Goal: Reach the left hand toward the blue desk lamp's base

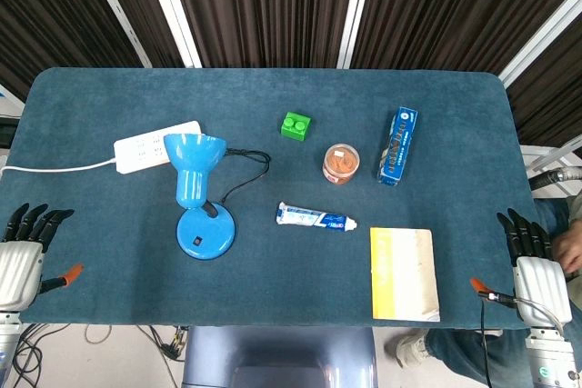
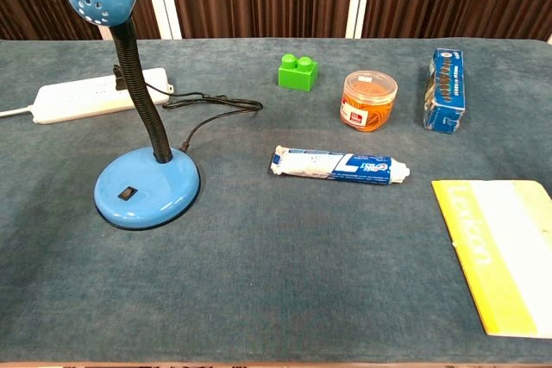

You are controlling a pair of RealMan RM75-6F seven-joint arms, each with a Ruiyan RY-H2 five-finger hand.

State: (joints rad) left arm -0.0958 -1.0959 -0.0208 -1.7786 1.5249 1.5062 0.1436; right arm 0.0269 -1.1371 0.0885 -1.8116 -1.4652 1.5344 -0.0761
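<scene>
Chest view reads perhaps "Lexicon" on the yellow booklet [image 2: 504, 252]; left hand [image 1: 23, 252] spread, empty, off lamp base [image 1: 205, 233].

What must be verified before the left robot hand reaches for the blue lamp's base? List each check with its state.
1. Left robot hand holds nothing, fingers apart: ok.
2. Lamp base sits flat on the table, uncovered: ok.
3. Table between the left robot hand and the base is bare: ok.
4. Black cord runs behind the base, away from the approach: ok.
5. Right robot hand at the right edge, out of the way: ok.
6. Lamp switched on or off: cannot tell.
</scene>
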